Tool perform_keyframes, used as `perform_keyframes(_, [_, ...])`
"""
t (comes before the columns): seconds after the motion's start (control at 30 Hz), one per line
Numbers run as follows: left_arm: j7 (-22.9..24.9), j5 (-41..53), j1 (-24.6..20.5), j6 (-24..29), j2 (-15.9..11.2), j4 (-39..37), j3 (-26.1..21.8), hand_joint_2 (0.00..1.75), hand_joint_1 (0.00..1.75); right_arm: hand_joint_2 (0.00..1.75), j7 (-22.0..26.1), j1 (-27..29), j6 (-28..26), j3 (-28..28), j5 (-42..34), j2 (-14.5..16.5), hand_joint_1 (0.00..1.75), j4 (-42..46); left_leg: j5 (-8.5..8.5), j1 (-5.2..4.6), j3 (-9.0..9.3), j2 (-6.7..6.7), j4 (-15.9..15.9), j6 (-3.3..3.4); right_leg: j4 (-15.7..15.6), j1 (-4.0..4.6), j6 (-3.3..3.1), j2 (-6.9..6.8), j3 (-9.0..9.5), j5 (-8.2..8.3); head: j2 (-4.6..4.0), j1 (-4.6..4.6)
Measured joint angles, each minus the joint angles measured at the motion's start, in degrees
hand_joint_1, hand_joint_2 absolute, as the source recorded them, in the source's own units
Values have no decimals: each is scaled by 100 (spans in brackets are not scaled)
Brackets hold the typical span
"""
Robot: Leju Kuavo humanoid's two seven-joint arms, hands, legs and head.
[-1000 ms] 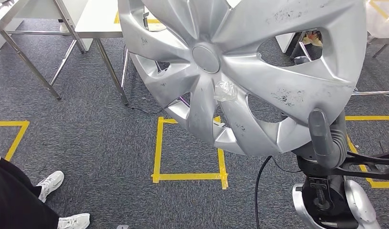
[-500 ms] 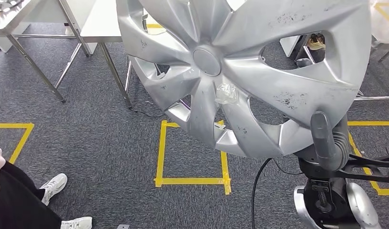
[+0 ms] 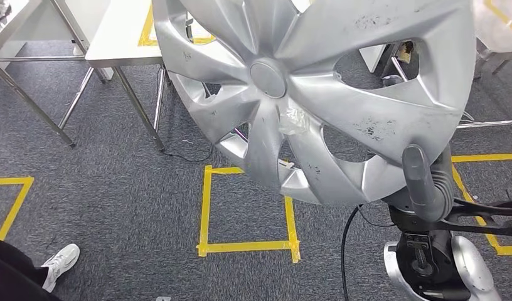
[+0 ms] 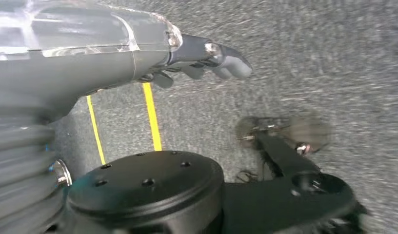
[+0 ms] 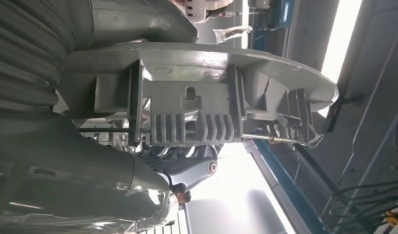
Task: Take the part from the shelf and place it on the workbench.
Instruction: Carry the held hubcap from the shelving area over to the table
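floor [image 3: 115, 188]: grey carpet | yellow tape square [image 3: 206, 207] | black cable [image 3: 344, 251]

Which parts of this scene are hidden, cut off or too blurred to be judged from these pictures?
- Large silver plastic wheel cover: upper rim cut off by the head view's top edge.
- Right robot hand: fingers hidden behind the cover; thumb on its rim.
- White steel-legged workbench: mostly beyond the edge.
- Left robot hand: blurred, above grey carpet.

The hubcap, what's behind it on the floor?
Behind the hubcap, held by the right hand, lie grey carpet and a yellow tape square whose far corner it covers. Table legs show at its left; the rest is hidden.
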State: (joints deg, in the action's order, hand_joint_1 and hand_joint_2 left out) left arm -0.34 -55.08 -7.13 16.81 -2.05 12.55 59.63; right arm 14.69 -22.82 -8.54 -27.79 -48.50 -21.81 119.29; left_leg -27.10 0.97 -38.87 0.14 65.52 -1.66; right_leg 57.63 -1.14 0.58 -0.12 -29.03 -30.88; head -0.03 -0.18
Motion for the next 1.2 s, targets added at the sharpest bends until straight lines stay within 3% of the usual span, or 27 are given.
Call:
perform_keyframes(0.03, [1, 1, 5, 0, 0, 0, 0, 175, 0, 175, 0, -5, -1, 1, -1, 0, 175, -1, 113, -8, 105, 9, -270, 25, 6, 6, 35, 9, 37, -46, 0, -6])
perform_keyframes(0.07, [1, 1, 8, 0, 0, 0, 0, 175, 0, 175, -1, -9, -2, 3, -1, 0, 175, 1, 115, -19, 161, 15, -416, 58, 7, 13, 68, 17, 45, -76, 0, -8])
perform_keyframes(0.2, [1, 2, 14, 1, -10, -1, 0, 175, 0, 175, -2, -8, -3, 4, -2, -2, 175, 9, -60, -14, 276, 7, -543, 216, 148, 5, 156, 23, -7, -100, 1, 6])
perform_keyframes(0.27, [0, 2, 15, 2, -16, -2, 0, 175, 0, 175, -2, -17, -3, 7, -1, -5, 175, 10, -124, -6, 379, 12, -566, 280, 698, 6, 191, 17, -304, -235, 0, 31])
perform_keyframes(0.33, [1, 2, 18, 2, -16, -2, 0, 175, 0, 175, -2, -13, -4, 4, 0, -5, 175, 8, -213, -30, 483, 32, -569, 319, 1436, 10, 206, 16, -784, -503, -1, 56])
perform_keyframes(0.37, [1, 2, 23, 2, -16, -2, 0, 175, 0, 175, -2, -7, -5, 3, 0, -4, 175, 5, -263, -49, 546, 41, -569, 331, 1661, 16, 196, 16, -977, -585, 0, 63])
perform_keyframes(0.4, [2, 2, 26, 2, -16, -2, 0, 175, 0, 175, -2, -3, -5, 3, 0, -4, 175, 3, -317, -72, 618, 46, -570, 342, 1705, 29, 166, 16, -1087, -559, 0, 69])
perform_keyframes(0.43, [2, 2, 27, 2, -16, -2, 0, 175, 0, 175, -2, 0, -5, 3, 0, -4, 175, 2, -374, -101, 703, 49, -573, 351, 1550, 55, 107, 18, -1109, -396, 0, 78])
perform_keyframes(0.5, [1, 2, 21, 2, -4, -2, 0, 175, 0, 175, -2, 1, -4, 3, 0, -4, 175, 1, -487, -152, 866, 60, -582, 362, 890, 159, -95, 29, -995, 186, 0, 83])
perform_keyframes(0.57, [-1, 4, 12, 6, 21, -2, 0, 175, 0, 175, -1, 1, -4, 4, -1, -5, 175, 2, -568, -160, 939, 67, -605, 336, 384, 253, -263, 38, -879, 532, 0, 67])
perform_keyframes(0.63, [-1, 7, 3, 4, 37, -1, 0, 175, 0, 175, 1, 2, -5, 3, 0, -4, 175, 7, -572, -139, 977, 75, -621, 278, 185, 293, -314, 38, -794, 538, 1, 72])
perform_keyframes(0.73, [-4, 8, -14, 5, 43, 1, 0, 175, 0, 175, 1, -5, -5, 3, 8, -8, 175, 12, -584, -128, 955, 14, -426, 191, -74, 237, -316, 10, -523, 548, -1, 107])
perform_keyframes(0.77, [-5, 8, -21, 7, 43, 2, 0, 175, 0, 175, 4, -11, -5, 4, 11, -9, 175, 13, -652, -122, 823, -20, -193, 161, -133, 205, -302, -2, -439, 538, -2, 98])
perform_keyframes(0.87, [-3, 8, -15, 7, 36, 1, 0, 175, 0, 175, 13, -4, -5, -1, 11, -9, 175, 10, -949, -53, 176, -48, 648, 36, -157, 142, -238, -14, -306, 421, -2, 67])
perform_keyframes(0.9, [-2, 8, -6, 8, 31, 0, 0, 175, 0, 175, 13, 6, -5, -4, 11, -11, 175, 9, -929, -24, 28, -42, 723, -6, -145, 114, -206, -13, -255, 365, -2, 58])
perform_keyframes(0.93, [0, 8, 2, 8, 26, 0, 0, 175, 0, 175, 13, 13, -5, -7, 11, -14, 175, 8, -785, 5, -29, -31, 620, -45, -127, 84, -170, -10, -195, 304, -2, 48])
perform_keyframes(1.0, [0, 8, 10, 9, 15, 0, 0, 175, 0, 175, 15, 19, -5, -8, 12, -17, 175, 7, -263, 60, 71, 6, 52, -117, -75, 26, -79, -9, -67, 157, -1, 29])
perform_keyframes(1.03, [1, 8, 13, 9, 15, 0, 0, 175, 0, 175, 16, 18, -5, -8, 13, -17, 175, 6, -105, 64, 119, 36, -236, -128, -38, 11, -28, -7, -24, 87, -1, 13])
perform_keyframes(1.07, [1, 7, 18, 9, 15, 0, 0, 175, 0, 175, 19, 16, -5, -6, 12, -17, 175, 5, -5, 60, 151, 61, -408, -86, -5, 8, 25, -3, -7, 27, -1, 0])
perform_keyframes(1.17, [5, 6, 22, 11, 16, -2, -1, 175, 0, 175, 24, 17, -5, -2, 10, -15, 175, 4, -49, 28, 164, 75, -467, 140, 17, 10, 133, -1, 22, -79, 0, 12])
perform_keyframes(1.2, [6, 7, 20, 11, 14, -2, -2, 175, 0, 175, 24, 15, -5, 0, 12, -16, 175, 5, -74, 31, 197, 64, -473, 180, 72, 2, 153, -4, 20, -95, -1, 35])
